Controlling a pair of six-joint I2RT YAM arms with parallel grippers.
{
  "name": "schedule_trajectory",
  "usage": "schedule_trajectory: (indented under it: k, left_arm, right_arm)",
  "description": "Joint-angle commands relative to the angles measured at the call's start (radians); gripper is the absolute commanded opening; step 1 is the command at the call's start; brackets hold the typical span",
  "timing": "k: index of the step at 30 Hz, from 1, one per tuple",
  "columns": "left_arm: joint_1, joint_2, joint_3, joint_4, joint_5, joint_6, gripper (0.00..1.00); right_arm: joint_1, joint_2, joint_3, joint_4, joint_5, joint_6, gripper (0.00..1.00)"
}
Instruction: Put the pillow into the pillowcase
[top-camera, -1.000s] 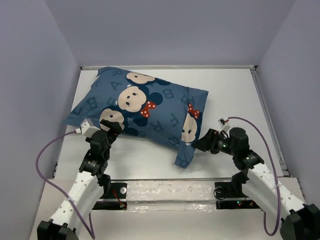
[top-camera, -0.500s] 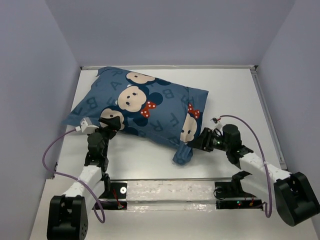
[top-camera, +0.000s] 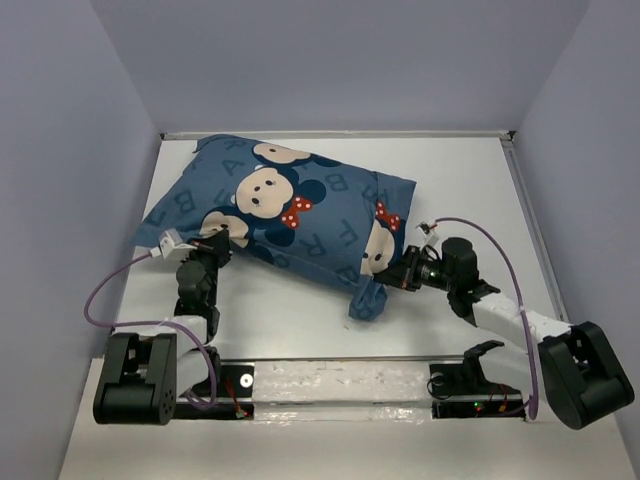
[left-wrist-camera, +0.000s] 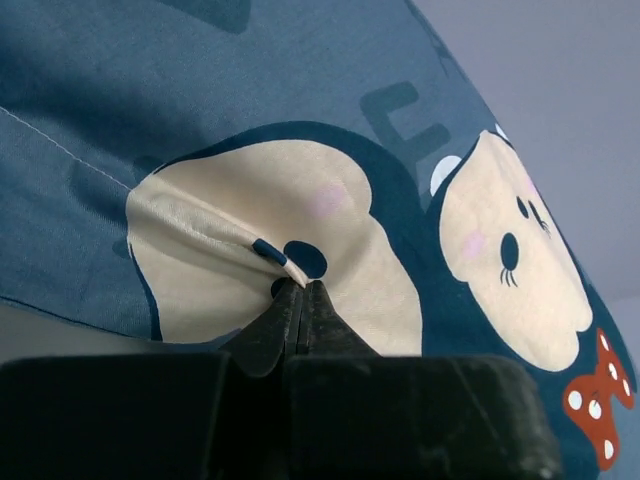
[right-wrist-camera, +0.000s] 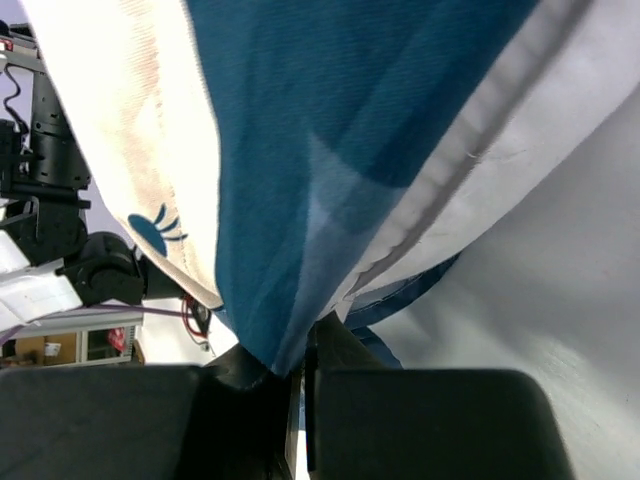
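White tabletop, pale lilac walls on 3 sides. You've got 1 pillowcase lying slantwise on it, plump, running from the far-left corner toward the near right. There is 1 pillow. It sits inside the case and is hidden in the top view. Only the right wrist view shows it, as a white seamed edge beside the blue cloth at the near-right end.

Your left gripper has its jaws together, clamped on a small fold of the pillowcase at its near-left edge, on a cream mouse face. In the left wrist view the fingers press tight, with the fold pinched up between the tips.

Your right gripper also has its jaws together, clamped on the pillowcase at its near-right end. It grips just beside a loose blue flap that trails toward the arm bases. In the right wrist view the fingers are closed on blue cloth, with the white seam just beside the pinch.

Counts: 2 arms and 2 grippers, both gripping the same 1 case. In the top view, 4 mouse faces and 2 red dotted bows show.
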Motion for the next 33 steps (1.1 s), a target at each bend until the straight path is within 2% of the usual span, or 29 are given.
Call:
schedule_trajectory:
  k: [1,2,3,5,6,8,9,11,12,13,15,16,17,18,19,20,22,23,25,27,28,29,30,31,33]
  left_arm:
    - [0.001,-0.128,0.017,0.086,-0.011,0.030,0.00]
    - [0.001,-0.192,0.023,-0.011,-0.011,0.021,0.00]
    - [0.001,-0.358,0.045,-0.087,-0.029,0.001,0.00]
    - [-0.012,-0.542,0.063,-0.204,-0.061,-0.019,0.00]
    - [-0.023,-0.713,0.123,-0.348,-0.093,-0.009,0.00]
    - [-0.025,-0.853,0.213,-0.580,-0.129,0.062,0.00]
    - [-0.026,-0.954,0.308,-0.642,-0.155,0.085,0.00]
    - [-0.025,-1.007,0.413,-0.757,-0.178,0.118,0.00]
    - [-0.025,-1.018,0.518,-0.840,-0.172,0.157,0.00]
    - [-0.025,-1.012,0.577,-0.886,-0.164,0.172,0.00]
    - [-0.023,-0.985,0.751,-1.004,-0.115,0.221,0.00]
    - [-0.025,-0.931,0.805,-1.038,-0.097,0.232,0.00]
    - [-0.025,-0.887,0.947,-1.145,-0.063,0.241,0.00]
    - [-0.025,-0.838,1.026,-1.214,-0.040,0.261,0.00]
    - [-0.025,-0.723,1.097,-1.274,-0.005,0.304,0.00]
    - [-0.025,-0.651,1.245,-1.422,0.077,0.329,0.00]
    - [-0.025,-0.467,1.336,-1.550,0.183,0.400,0.00]
    - [-0.025,-0.431,1.337,-1.540,0.184,0.410,0.00]
    - [-0.025,-0.365,1.254,-1.484,0.127,0.412,0.00]
    - [-0.025,-0.313,1.142,-1.360,0.042,0.415,0.00]
    - [-0.025,-0.209,1.128,-1.343,0.018,0.419,0.00]
    - [-0.025,-0.147,1.117,-1.317,0.044,0.427,0.00]
    - [-0.025,-0.091,1.117,-1.298,0.046,0.430,0.00]
    - [-0.034,0.013,1.117,-1.278,0.037,0.429,0.00]
    - [-0.043,0.132,1.126,-1.198,0.017,0.430,0.00]
  right_arm:
    - [-0.002,-0.063,0.080,-0.005,0.021,-0.060,0.00]
    - [-0.002,-0.103,0.093,-0.039,-0.002,-0.066,0.00]
    - [-0.002,-0.126,0.104,-0.118,-0.014,-0.075,0.00]
    - [-0.002,-0.187,0.139,-0.236,-0.042,-0.116,0.00]
    - [0.026,-0.259,0.208,-0.392,-0.054,-0.141,0.00]
    - [0.055,-0.328,0.299,-0.567,-0.057,-0.210,0.00]
    - [0.064,-0.386,0.396,-0.705,-0.082,-0.227,0.00]
    - [0.075,-0.419,0.502,-0.812,-0.157,-0.247,0.00]
    - [0.075,-0.451,0.553,-0.862,-0.234,-0.236,0.00]
    - [0.075,-0.468,0.643,-0.869,-0.270,-0.212,0.00]
    - [0.075,-0.493,0.730,-0.858,-0.326,-0.121,0.00]
    - [0.075,-0.506,0.763,-0.846,-0.329,-0.085,0.00]
    - [0.075,-0.507,0.809,-0.828,-0.339,0.013,0.00]
    - [0.075,-0.502,0.820,-0.808,-0.365,0.073,0.00]
    - [0.075,-0.491,0.824,-0.754,-0.396,0.133,0.00]
    - [0.075,-0.481,0.792,-0.724,-0.413,0.250,0.00]
    - [0.075,-0.484,0.665,-0.596,-0.401,0.390,0.00]
    - [0.075,-0.473,0.664,-0.558,-0.401,0.422,0.00]
    - [0.075,-0.430,0.528,-0.492,-0.380,0.437,0.00]
    - [0.075,-0.319,0.454,-0.461,-0.320,0.372,0.00]
    - [0.048,-0.274,0.437,-0.453,-0.306,0.353,0.00]
    - [0.012,-0.232,0.411,-0.386,-0.312,0.388,0.00]
    - [-0.014,-0.162,0.373,-0.205,-0.312,0.432,0.00]
    - [-0.037,-0.125,0.323,-0.126,-0.313,0.507,0.00]
    - [-0.115,-0.018,0.340,-0.032,-0.291,0.499,0.00]
